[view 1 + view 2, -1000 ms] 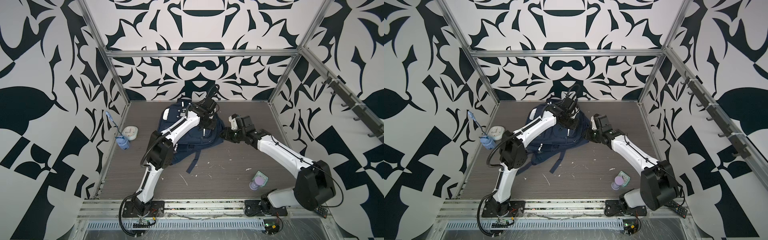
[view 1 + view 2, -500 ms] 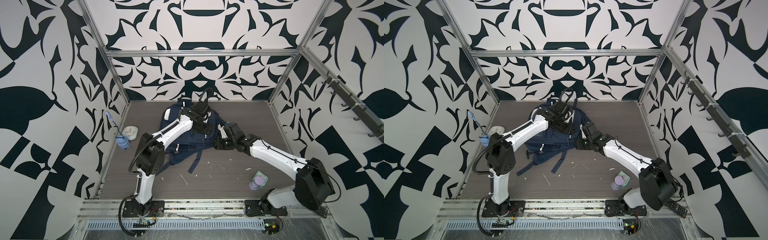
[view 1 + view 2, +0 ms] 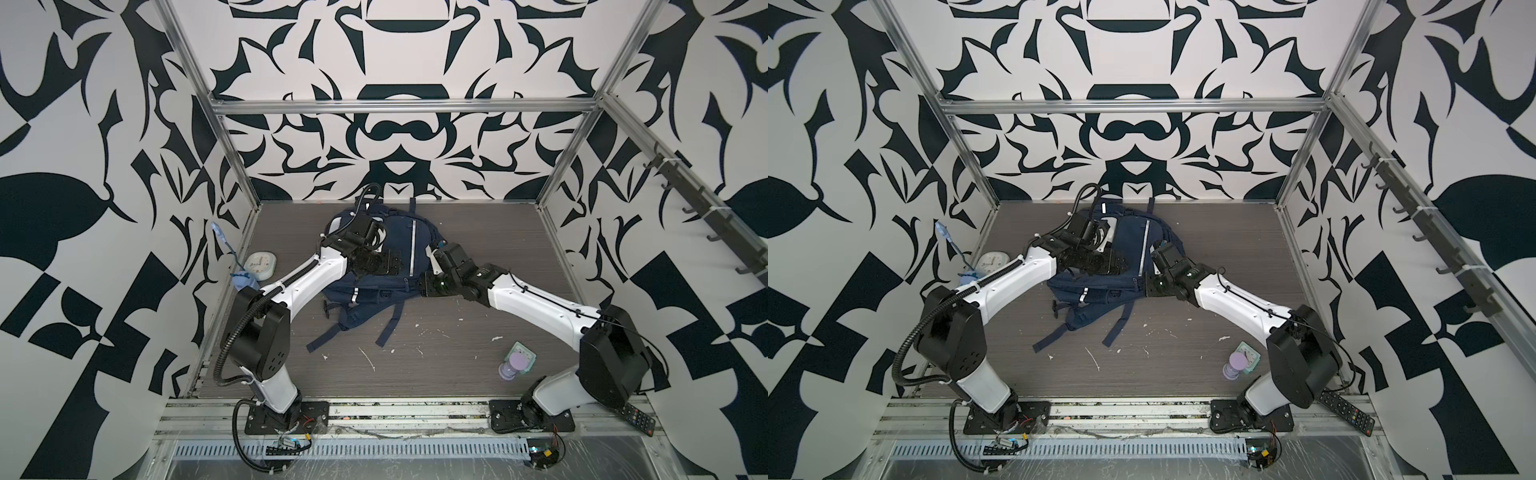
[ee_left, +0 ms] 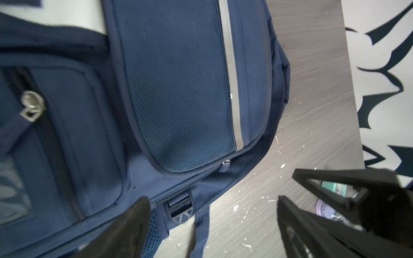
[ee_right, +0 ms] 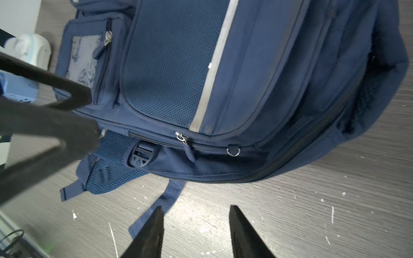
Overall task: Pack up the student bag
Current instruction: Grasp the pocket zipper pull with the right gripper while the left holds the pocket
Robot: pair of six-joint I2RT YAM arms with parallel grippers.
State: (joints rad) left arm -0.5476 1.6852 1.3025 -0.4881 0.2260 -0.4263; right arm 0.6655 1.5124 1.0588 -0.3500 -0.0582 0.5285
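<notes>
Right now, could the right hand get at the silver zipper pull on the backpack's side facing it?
Probably yes. The right hand is open and points toward the zipper pull on the navy backpack; only bare table and a loose strap lie between them.

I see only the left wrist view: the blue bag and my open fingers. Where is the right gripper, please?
Observer: The right gripper is beside the near right edge of the student bag, jaws apart, holding nothing.
Operator: Is there some item on the far left side?
Observer: Yes, a white clock lies near the left edge of the table.
Operator: Is anything else outside my view?
Observer: A black remote control lies just past the table's front right corner.
</notes>
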